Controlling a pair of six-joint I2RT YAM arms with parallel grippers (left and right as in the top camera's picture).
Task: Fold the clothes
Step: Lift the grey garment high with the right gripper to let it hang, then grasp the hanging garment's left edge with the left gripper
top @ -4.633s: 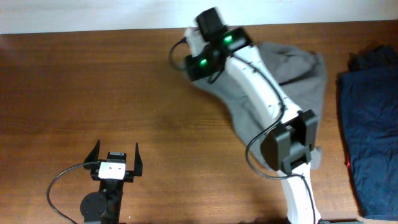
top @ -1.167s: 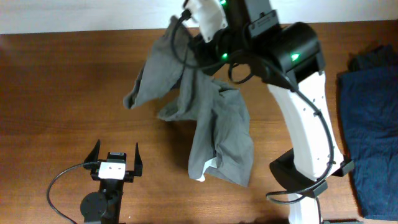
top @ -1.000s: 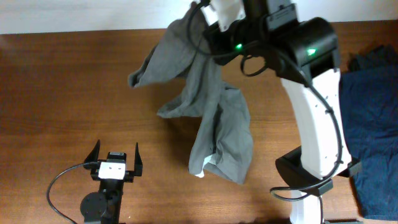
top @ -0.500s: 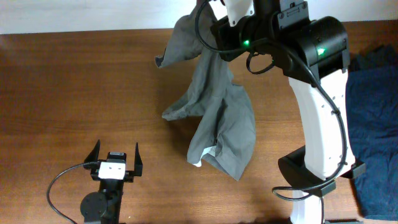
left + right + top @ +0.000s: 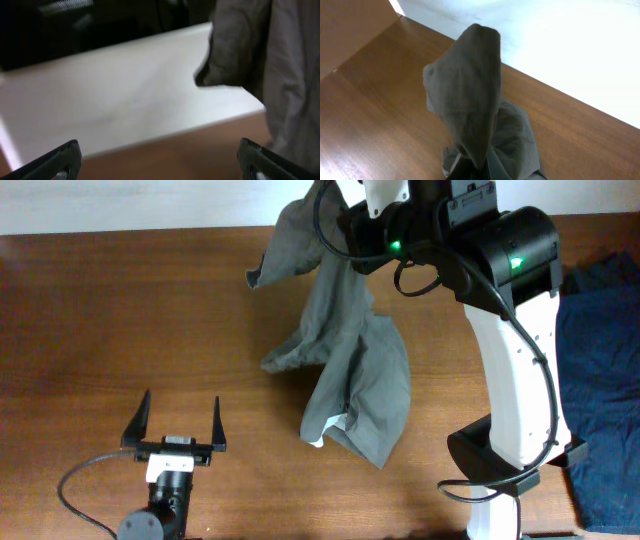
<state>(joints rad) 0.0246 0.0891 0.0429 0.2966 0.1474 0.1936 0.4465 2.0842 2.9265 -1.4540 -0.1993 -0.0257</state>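
The clothes (image 5: 345, 340), one grey garment, hang from my right gripper (image 5: 338, 198) above the table's far edge. The lower part trails on the wood, with a small white label (image 5: 320, 440) at the near hem. In the right wrist view the cloth (image 5: 470, 90) rises bunched out of the shut jaws at the bottom edge, hiding the fingers. My left gripper (image 5: 176, 423) stands open near the front left, well apart from the garment. Its wrist view shows both fingertips (image 5: 65, 157) spread wide, nothing between them, and grey cloth (image 5: 280, 75) at the right.
Dark navy garments (image 5: 600, 380) lie at the table's right edge, behind my right arm's white column (image 5: 515, 380). A white wall (image 5: 150, 205) runs along the far edge. Bare brown tabletop (image 5: 100, 310) stretches across the left half.
The right gripper has lifted the grey garment off the table and carried it toward the far edge; over the last half second it hardly moves. The left gripper has risen and shifted slightly left.
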